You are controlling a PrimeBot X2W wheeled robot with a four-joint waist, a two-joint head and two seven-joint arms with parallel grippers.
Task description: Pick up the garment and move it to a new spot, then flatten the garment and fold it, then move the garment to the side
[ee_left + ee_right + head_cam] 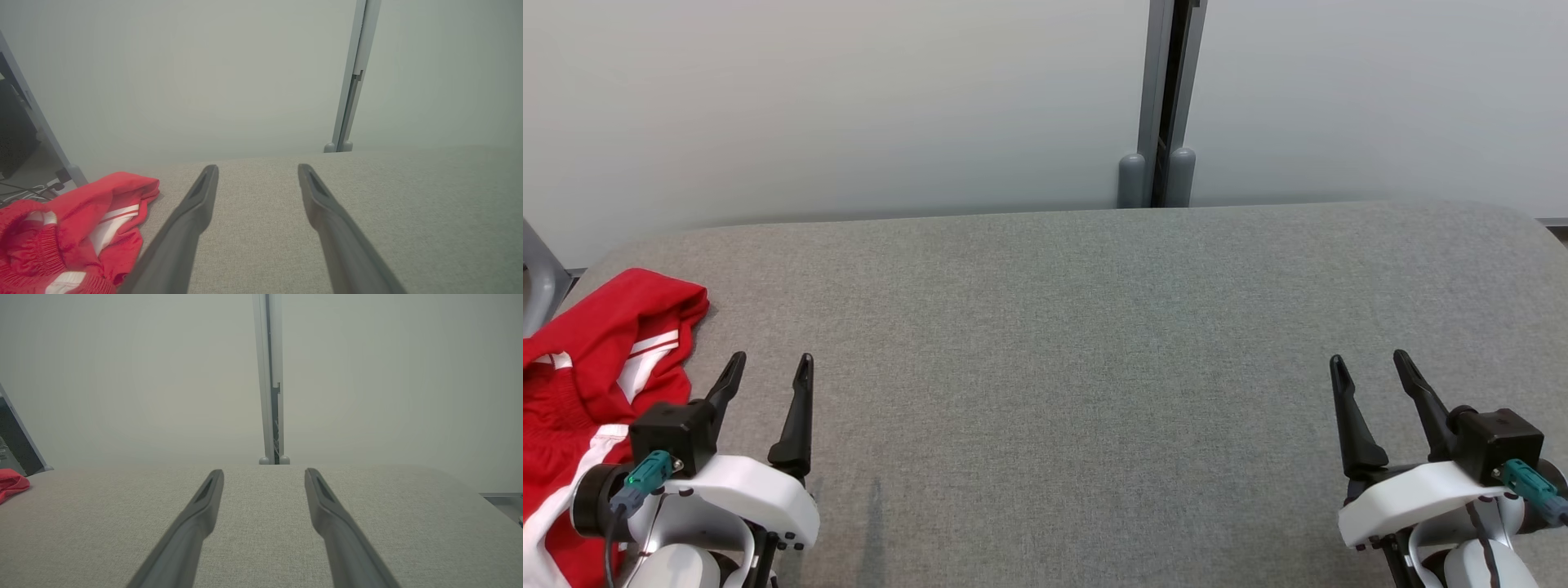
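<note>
Head view: grey fabric-covered table spans the frame, with a pale wall behind and a grey post at upper centre.

Garment: red with white stripes, crumpled in a heap at the lower left of the frame, on the table's left end. Part of it is hidden behind the left arm's wrist.

Left gripper: lower left, just beside the garment's right edge and clear of the cloth. Its fingers are spread wide with bare table between them, holding nothing.

Right gripper: lower right, well apart from the garment. Jaws are likewise spread and empty over bare table.

Right wrist view: a small red patch of garment at the far left edge.
</note>
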